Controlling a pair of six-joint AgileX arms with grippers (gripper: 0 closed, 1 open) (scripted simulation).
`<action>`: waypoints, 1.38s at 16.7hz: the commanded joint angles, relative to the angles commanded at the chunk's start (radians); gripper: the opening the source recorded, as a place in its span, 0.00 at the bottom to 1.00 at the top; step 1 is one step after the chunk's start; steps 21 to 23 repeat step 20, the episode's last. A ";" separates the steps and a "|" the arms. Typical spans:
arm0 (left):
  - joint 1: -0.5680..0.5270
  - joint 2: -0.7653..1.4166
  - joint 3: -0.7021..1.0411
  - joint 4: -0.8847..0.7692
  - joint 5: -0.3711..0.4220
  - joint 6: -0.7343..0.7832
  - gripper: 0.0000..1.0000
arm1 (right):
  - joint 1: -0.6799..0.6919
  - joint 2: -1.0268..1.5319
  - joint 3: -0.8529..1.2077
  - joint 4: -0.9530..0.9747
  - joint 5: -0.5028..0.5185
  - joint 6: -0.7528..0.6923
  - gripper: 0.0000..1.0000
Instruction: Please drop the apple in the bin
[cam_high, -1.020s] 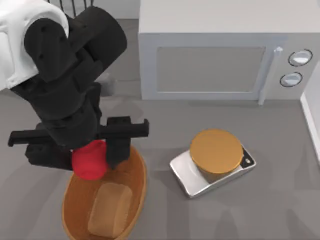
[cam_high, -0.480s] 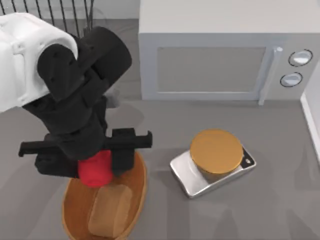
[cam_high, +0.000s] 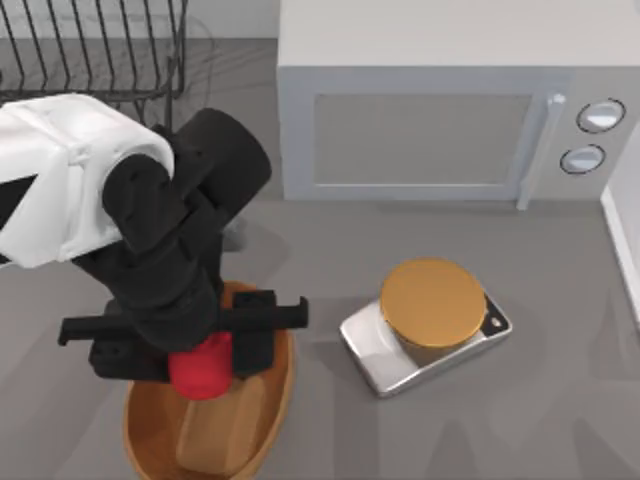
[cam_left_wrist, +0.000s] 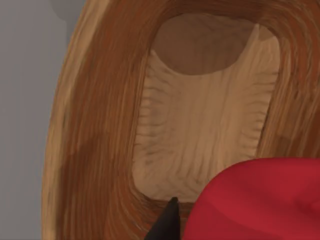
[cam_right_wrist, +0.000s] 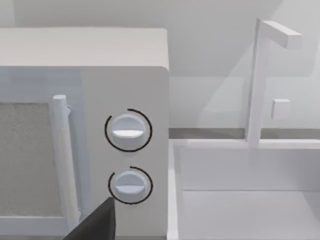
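Observation:
The red apple (cam_high: 202, 366) hangs between the black fingers of my left gripper (cam_high: 190, 358), which is shut on it. It sits just above the back end of the bin (cam_high: 283, 385), an oval orange-brown wooden bowl at the table's front left. In the left wrist view the apple (cam_left_wrist: 260, 200) looms close over the bin's grained wall (cam_left_wrist: 100, 130) and pale flat bottom, with one black fingertip (cam_left_wrist: 167, 224) beside it. A dark part of my right gripper (cam_right_wrist: 95, 226) faces the microwave's knobs, away from the bin.
A grey microwave (cam_high: 430, 120) stands at the back. A black wire rack (cam_high: 90, 50) is at the back left. A golden-orange disc (cam_high: 432, 303) rests on a silver scale (cam_high: 368, 352) right of the bin. A white sink is beside the microwave.
My left gripper has carried the apple toward the table's front and lower, from the bin's back rim to over its inside. The wire rack has come into sight behind the arm.

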 joint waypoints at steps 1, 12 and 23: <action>0.000 0.000 0.000 0.000 0.000 0.000 0.00 | 0.000 0.000 0.000 0.000 0.000 0.000 1.00; 0.000 0.000 0.000 0.000 0.000 0.000 0.83 | 0.000 0.000 0.000 0.000 0.000 0.000 1.00; 0.000 0.000 0.000 0.000 0.000 0.000 1.00 | 0.000 0.000 0.000 0.000 0.000 0.000 1.00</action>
